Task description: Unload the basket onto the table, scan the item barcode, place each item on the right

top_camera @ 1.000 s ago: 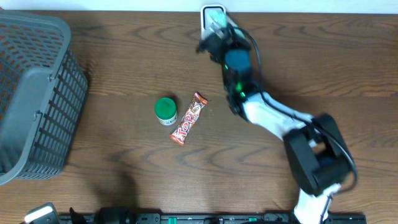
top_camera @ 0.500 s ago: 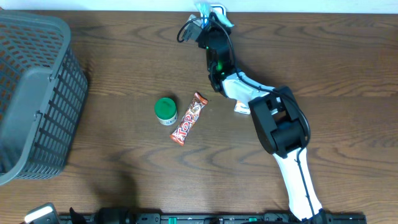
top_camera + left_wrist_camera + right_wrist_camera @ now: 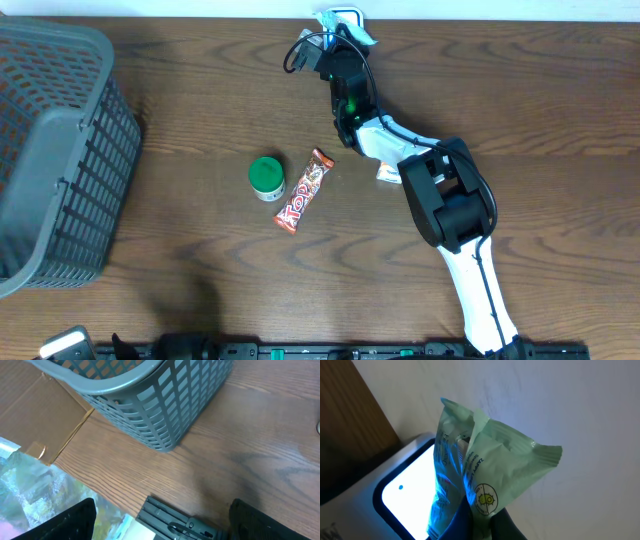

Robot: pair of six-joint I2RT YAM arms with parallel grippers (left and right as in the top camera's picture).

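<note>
Pale green crinkled packet (image 3: pixel 492 455), upright, just above glowing white scanner (image 3: pixel 402 495), yellow round emblem showing

Mock shop checkout: wooden desk (image 3: pixel 560 120), lit barcode scanner (image 3: pixel 405 495) at rear edge, grey shopping basket (image 3: pixel 60 150) far left of scanner.

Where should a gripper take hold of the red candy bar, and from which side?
I would grip the candy bar across its narrow middle, coming down from above: it lies flat and slanted, with the green-lidded jar close beside it.
</note>
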